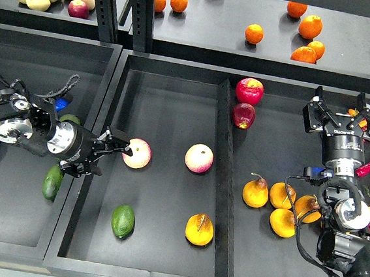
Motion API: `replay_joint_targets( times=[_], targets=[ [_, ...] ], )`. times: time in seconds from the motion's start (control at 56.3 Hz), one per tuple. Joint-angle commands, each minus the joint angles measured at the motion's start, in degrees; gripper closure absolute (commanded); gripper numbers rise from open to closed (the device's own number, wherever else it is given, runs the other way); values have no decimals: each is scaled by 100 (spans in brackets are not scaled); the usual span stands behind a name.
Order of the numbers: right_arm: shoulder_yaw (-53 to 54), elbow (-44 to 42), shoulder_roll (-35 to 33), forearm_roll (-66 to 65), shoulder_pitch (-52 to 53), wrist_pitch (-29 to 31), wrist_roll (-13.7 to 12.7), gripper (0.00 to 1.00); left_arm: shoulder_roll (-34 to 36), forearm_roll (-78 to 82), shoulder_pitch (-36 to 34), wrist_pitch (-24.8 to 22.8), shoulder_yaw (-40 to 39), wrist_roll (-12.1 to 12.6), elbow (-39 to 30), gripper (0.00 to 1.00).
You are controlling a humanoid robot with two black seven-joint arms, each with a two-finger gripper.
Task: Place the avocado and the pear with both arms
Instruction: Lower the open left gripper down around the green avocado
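Observation:
The dark green avocado point(122, 220) lies at the front left of the centre tray point(177, 85). The bright yellow-orange pear point(200, 229) lies at the front of the same compartment, to the avocado's right, against the divider. My left gripper point(113, 151) is open and empty. It reaches over the tray's left wall, next to a pink-and-yellow apple point(137, 153) and well behind the avocado. My right gripper point(340, 109) is open and empty. It is raised over the back of the right compartment, far from the pear.
A second pink-and-yellow apple point(199, 158) lies mid-tray. A divider point(223, 181) separates the right compartment, which holds two red apples point(249, 91) and duller pears point(256, 192). Avocados point(53, 181) lie in the left tray. Oranges point(254, 34) sit on the shelf behind.

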Motion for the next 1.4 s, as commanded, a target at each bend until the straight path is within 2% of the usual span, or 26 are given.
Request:
replay_joint_targets(
  times=[0.0, 0.622, 1.03, 1.385],
  targets=[
    [0, -59, 0, -2, 15, 0, 0, 1, -67, -9, -19, 1, 233, 1, -34, 1],
    [9, -112, -106, 7, 85, 0, 0, 1, -621, 598, 429, 1, 470, 1, 493, 1],
    [18, -15, -106, 15, 85, 0, 9, 1, -1122, 1037, 587, 1, 321, 1, 1433, 1],
    [53, 46, -97, 33, 68, 0, 9, 1, -1289, 1195, 736, 1, 303, 1, 1785, 1]
  ],
)
